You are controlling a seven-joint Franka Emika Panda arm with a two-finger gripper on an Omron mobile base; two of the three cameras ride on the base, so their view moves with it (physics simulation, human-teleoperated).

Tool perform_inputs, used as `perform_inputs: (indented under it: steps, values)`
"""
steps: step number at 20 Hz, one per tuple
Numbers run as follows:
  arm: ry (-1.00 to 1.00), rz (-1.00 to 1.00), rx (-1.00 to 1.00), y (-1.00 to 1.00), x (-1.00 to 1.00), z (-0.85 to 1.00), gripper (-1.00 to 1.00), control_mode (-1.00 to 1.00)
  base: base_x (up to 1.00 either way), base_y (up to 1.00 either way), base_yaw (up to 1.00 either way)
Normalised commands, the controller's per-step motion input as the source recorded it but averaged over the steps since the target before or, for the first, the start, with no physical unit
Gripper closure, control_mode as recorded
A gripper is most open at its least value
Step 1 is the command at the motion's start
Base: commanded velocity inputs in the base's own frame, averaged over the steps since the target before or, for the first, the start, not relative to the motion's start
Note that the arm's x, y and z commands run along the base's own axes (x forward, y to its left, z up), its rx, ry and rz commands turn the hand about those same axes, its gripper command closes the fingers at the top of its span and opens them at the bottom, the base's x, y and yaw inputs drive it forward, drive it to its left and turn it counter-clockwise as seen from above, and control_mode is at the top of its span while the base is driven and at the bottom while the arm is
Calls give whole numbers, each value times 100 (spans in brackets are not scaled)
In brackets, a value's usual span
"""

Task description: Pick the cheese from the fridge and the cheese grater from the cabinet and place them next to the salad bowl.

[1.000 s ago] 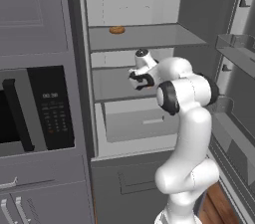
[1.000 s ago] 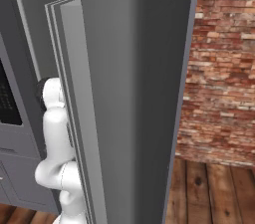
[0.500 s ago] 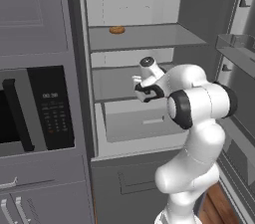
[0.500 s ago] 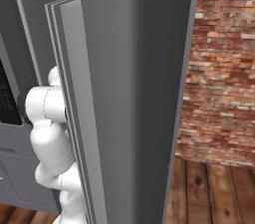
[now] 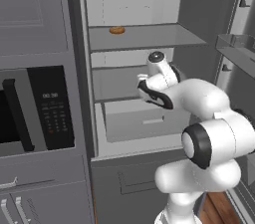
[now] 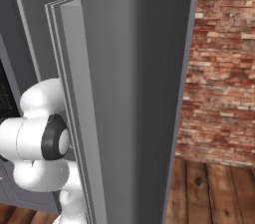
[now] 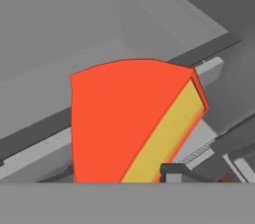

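The cheese (image 7: 124, 123) sits close up between the gripper's (image 7: 172, 175) fingers, apparently clamped, over the fridge (image 5: 134, 44) drawer (image 5: 142, 118). The white arm (image 5: 199, 123) bends leftward into the fridge's middle, beneath the shelf bearing a brown food item (image 5: 117, 30).

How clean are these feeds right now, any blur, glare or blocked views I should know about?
Left base view: sharp, flat even light, no glare; the tall grey fridge interior reads clearly. Right base view: the grey fridge door blocks most of the frame. Hand view: the red-rinded yellow cheese wedge sits very close and looks soft-edged; one dark fingertip shows beside it.
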Motion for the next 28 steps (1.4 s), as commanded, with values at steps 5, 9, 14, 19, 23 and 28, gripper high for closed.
perform_inputs:
  steps: [5,9,14,19,23,28]
  values:
    - [5,24,0,35,-71,88,100,-100,0,0,0]
    - [4,38,0,52,-76,70,100,-100,0,0,0]
    - [0,48,0,44,-53,24,100,-100,0,0,0]
    - [-1,30,0,1,-40,17,100,-100,0,0,0]
    - [-5,1,0,0,-63,58,100,-100,0,0,0]
    - [-2,-12,0,-3,-93,50,100,-100,0,0,0]
